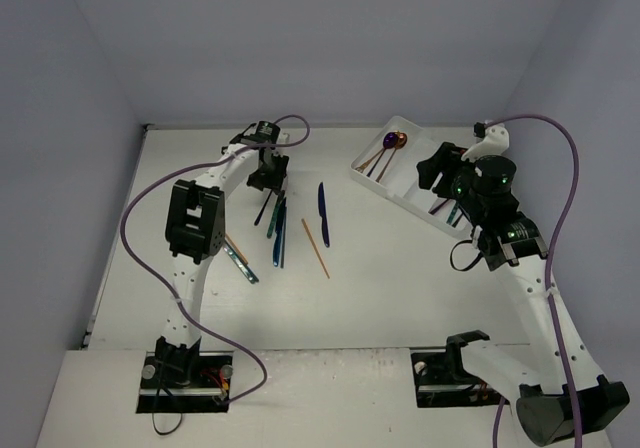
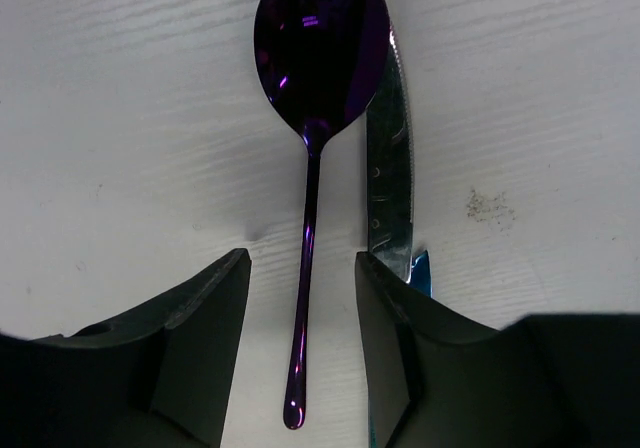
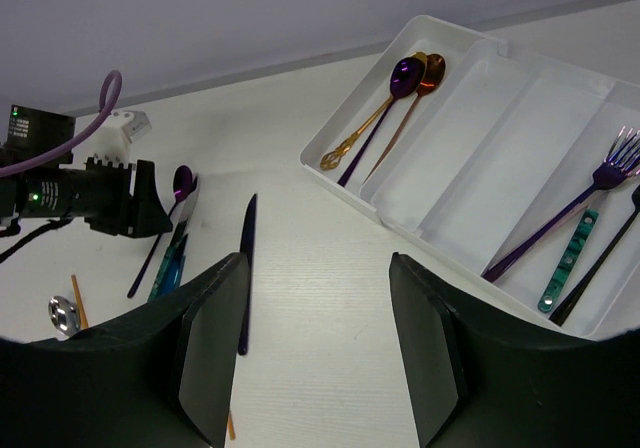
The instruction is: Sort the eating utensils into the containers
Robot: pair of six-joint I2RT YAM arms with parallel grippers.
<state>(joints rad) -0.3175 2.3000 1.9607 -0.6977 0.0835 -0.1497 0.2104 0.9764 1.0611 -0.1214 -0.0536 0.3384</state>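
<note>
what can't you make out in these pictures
- left wrist: knife beside the purple spoon, its handle hidden behind the left gripper
- top: right end of the tray and whatever lies there, covered by the right arm
- right wrist: a dark utensil in the tray, cut off by the right edge
- top: the bunch of utensils by the left gripper, too small to tell apart

Left arm (image 1: 185, 298) and right arm (image 1: 535, 298): white links, black motor blocks (image 1: 195, 218) (boxy). Left purple cable (image 1: 125, 230), right purple cable (image 1: 575, 168). Green LEDs (image 1: 512, 230), frame right. Left end effector (image 2: 300, 268), right end effector (image 3: 318, 268): matte black.
</note>
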